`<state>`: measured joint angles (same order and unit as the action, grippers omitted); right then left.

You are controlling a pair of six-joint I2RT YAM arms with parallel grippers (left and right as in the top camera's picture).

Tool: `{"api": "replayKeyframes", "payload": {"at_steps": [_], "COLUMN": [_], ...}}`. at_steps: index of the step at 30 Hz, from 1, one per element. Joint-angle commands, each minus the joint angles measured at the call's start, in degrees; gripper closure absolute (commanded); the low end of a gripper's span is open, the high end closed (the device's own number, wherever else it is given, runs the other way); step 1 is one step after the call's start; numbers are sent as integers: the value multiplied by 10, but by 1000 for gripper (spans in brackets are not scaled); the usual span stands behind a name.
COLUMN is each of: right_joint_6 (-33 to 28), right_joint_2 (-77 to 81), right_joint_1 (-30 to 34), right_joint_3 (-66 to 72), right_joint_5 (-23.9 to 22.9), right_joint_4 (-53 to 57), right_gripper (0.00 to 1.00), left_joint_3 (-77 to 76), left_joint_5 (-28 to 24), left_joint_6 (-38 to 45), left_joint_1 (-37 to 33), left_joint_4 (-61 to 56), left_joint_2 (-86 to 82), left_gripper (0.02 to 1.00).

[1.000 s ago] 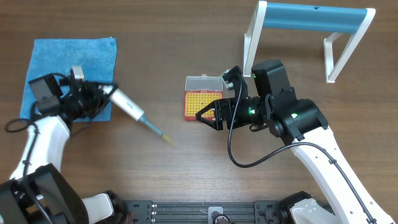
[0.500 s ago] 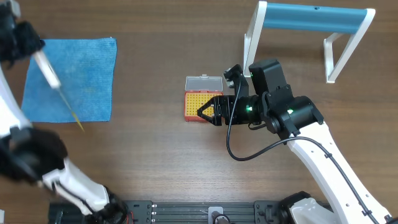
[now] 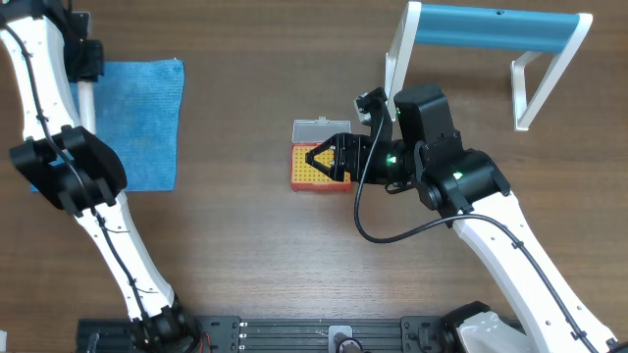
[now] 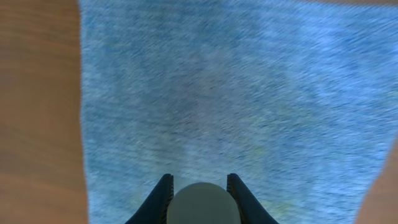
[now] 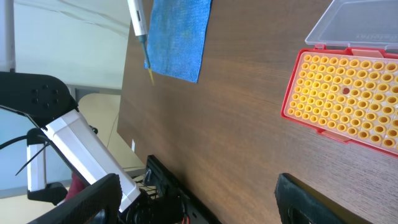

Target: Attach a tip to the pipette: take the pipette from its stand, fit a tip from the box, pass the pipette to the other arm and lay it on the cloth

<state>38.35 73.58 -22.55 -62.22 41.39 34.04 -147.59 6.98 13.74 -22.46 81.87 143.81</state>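
The left gripper (image 4: pixel 199 186) is pinched on the round grey top of the white pipette (image 4: pixel 202 205). The pipette is held over the blue square cloth (image 4: pixel 236 93). A small yellow tip (image 5: pixel 149 73) is seen on the pipette's thin end, by one edge of the cloth. The right gripper (image 3: pixel 316 163) is spread wide and is held near the red box of yellow tips (image 5: pixel 345 102). The box's clear lid (image 3: pixel 322 130) is flipped back. Everything but the held pipette is carried by the brown wooden tabletop (image 3: pixel 235 255). The white stand with a blue bar (image 3: pixel 496 29) is placed well apart from the cloth.
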Motion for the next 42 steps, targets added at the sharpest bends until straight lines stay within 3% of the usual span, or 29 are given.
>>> {"api": "replayKeyframes", "payload": {"at_steps": [1,3,7,20,23,29,30,31,32,33,39,42], "right_joint_6": [11,11,22,43,43,43,43,43,43,42,-19,-92], "right_joint_2": [2,2,2,2,2,2,2,2,2,2,2,0], "right_joint_1": [0,0,0,0,0,0,0,0,0,0,0,0], "right_joint_3": [-5,-5,-5,-5,-5,-5,-5,-5,-5,-5,-5,-5], "right_joint_5": [-17,-20,-20,-50,-50,-50,-50,-50,-50,-50,-51,-65], "right_joint_4": [-3,-3,-3,-4,-4,-4,-4,-4,-7,-17,-51,-69], "right_gripper": [200,200,200,198,198,200,200,200,200,198,198,200], "left_joint_3": [-14,-13,-12,-11,-11,-11,-12,-12,-13,-13,-13,-13], "left_joint_5": [45,40,-34,-48,-56,-56,-56,-56,-56,-55,-57,-77], "left_joint_6": [18,19,20,33,32,25,14,13,13,8,0,-2], "left_joint_1": [-15,-15,-15,-14,-14,-14,-13,-11,-7,-1,14,19], "left_joint_4": [7,9,17,24,24,24,30,42,57,75,92,106], "left_joint_2": [12,25,59,97,97,97,97,96,92,81,-26,-109], "left_gripper": [991,989,989,976,684,695,533,292,163,104,99,99]}}
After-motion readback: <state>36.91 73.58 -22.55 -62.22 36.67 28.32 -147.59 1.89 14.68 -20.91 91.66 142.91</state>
